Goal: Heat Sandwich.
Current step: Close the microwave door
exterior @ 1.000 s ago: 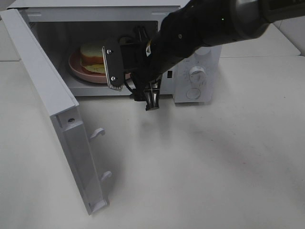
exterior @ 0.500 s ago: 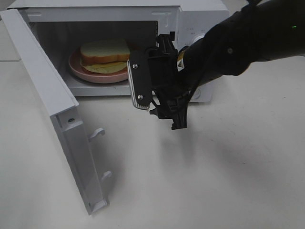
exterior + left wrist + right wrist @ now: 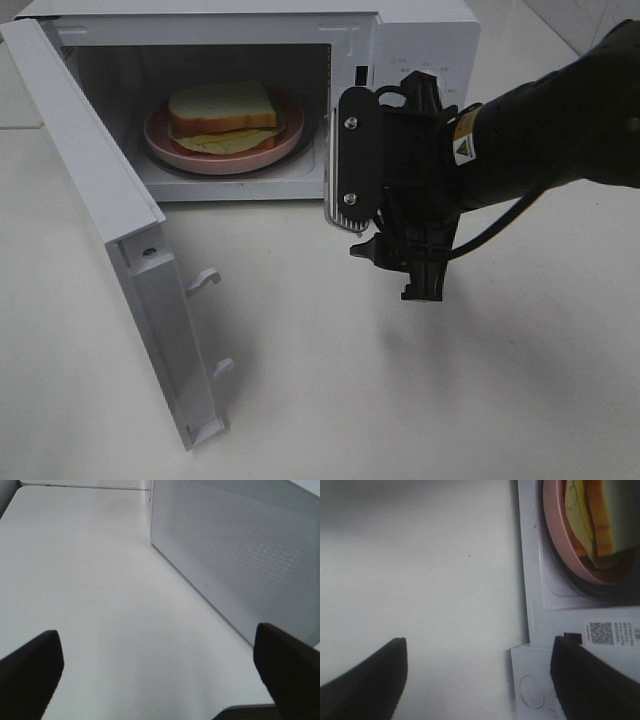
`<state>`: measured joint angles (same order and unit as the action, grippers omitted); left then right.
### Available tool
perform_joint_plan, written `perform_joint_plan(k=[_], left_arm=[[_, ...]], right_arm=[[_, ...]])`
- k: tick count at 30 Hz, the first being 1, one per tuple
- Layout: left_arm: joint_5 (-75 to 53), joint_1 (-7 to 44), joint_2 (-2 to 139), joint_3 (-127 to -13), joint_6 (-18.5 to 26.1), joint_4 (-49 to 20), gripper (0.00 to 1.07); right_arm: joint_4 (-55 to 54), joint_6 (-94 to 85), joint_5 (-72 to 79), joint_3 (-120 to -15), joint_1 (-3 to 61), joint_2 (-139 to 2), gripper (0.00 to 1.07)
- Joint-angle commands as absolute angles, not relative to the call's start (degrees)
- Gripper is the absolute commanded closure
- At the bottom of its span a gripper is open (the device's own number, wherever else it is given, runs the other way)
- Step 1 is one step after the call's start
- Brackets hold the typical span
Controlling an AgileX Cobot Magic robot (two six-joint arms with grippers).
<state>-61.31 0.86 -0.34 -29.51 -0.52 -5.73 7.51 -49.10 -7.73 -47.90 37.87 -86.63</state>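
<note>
Two empty, spread grippers: the right gripper (image 3: 479,672) has pulled clear of the microwave (image 3: 420,30), leaving the sandwich (image 3: 222,112) on its plate (image 3: 165,142) inside. The door (image 3: 100,200) hangs open; shutting it looks next, left gripper (image 3: 160,665) waiting nearby.

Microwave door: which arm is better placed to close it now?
Probably left: the left fingers, open, sit beside the door's outer face. The right fingers hang before the control panel, away from the door.

Plain white tabletop (image 3: 400,400), seemingly under soft light.
</note>
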Motion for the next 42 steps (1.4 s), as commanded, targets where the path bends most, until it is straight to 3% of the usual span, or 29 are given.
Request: perform_joint_plan(k=[1, 16, 32, 42], left_arm=[[-61.1, 0.7, -1.4, -29.4, -0.7, -6.3, 0.09], [-61.1, 0.7, -1.4, -29.4, -0.7, -6.3, 0.09], [-61.1, 0.7, -1.4, -29.4, -0.7, -6.3, 0.09], [-61.1, 0.7, -1.4, -29.4, -0.7, -6.3, 0.09]], right_arm=[[7.3, -40.9, -10.7, -46.0, 38.0, -82.3, 0.31], [7.3, -5.8, -35.0, -44.9, 38.0, -68.9, 0.31], [7.3, -1.4, -57.8, -44.9, 38.0, -51.2, 0.31], [7.3, 0.8, -63.2, -44.9, 38.0, -37.9, 0.31]])
